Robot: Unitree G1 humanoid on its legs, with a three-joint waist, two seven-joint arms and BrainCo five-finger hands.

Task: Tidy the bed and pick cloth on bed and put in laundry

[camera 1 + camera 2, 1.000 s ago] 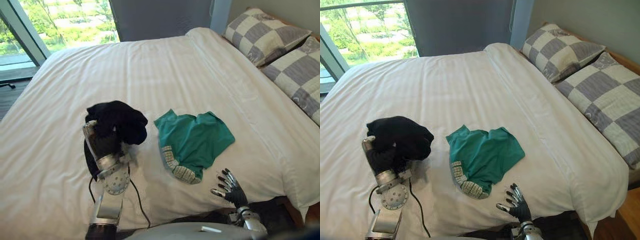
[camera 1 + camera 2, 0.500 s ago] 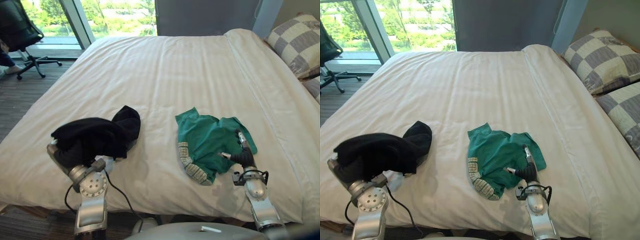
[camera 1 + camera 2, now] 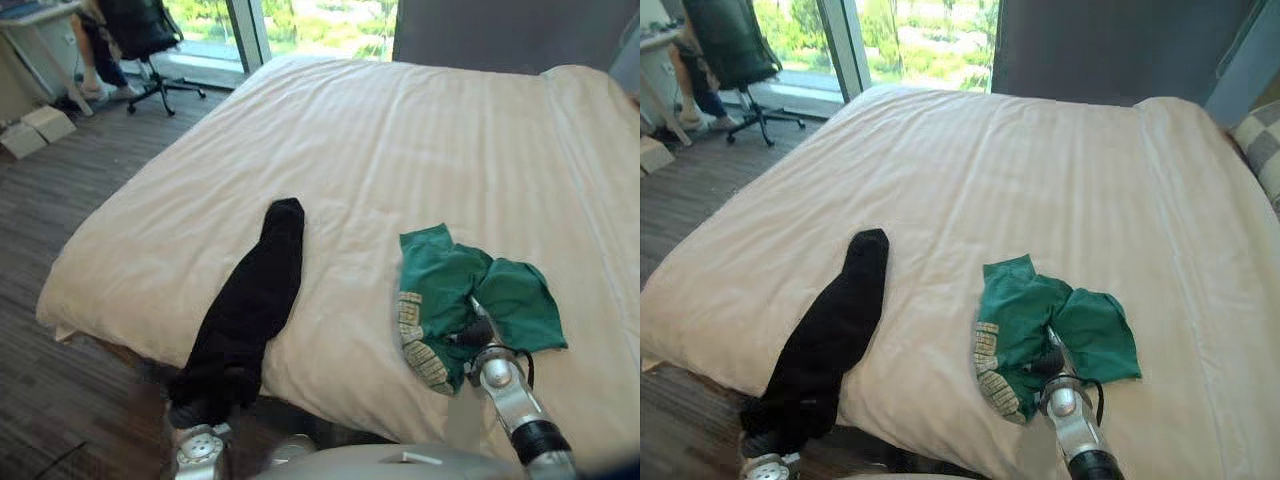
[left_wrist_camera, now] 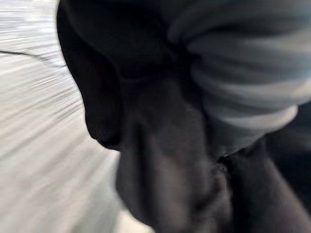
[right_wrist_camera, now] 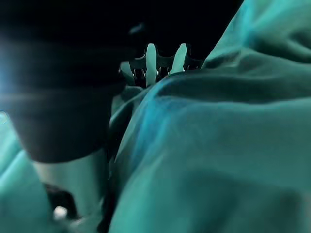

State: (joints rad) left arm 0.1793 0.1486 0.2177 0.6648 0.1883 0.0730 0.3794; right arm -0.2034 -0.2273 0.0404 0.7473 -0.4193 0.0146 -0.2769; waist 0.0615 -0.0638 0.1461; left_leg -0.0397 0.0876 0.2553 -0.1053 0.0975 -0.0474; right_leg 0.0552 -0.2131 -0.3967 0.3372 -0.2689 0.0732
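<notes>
The left hand (image 4: 243,68), off the bed's near edge, has its fingers curled round one end of the black cloth (image 3: 250,300), which stretches away from it up onto the white bed (image 3: 400,130). The right hand (image 3: 479,334) lies on the green cloth (image 3: 432,275). Its fingers are sunk in the folds, so I cannot tell whether they grip. Far beyond the left hand stands an office chair (image 3: 138,22).

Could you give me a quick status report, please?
Left hand shut on long black cloth, trailing off the edge of the white bed. Right hand on crumpled green garment, grip unclear.
</notes>
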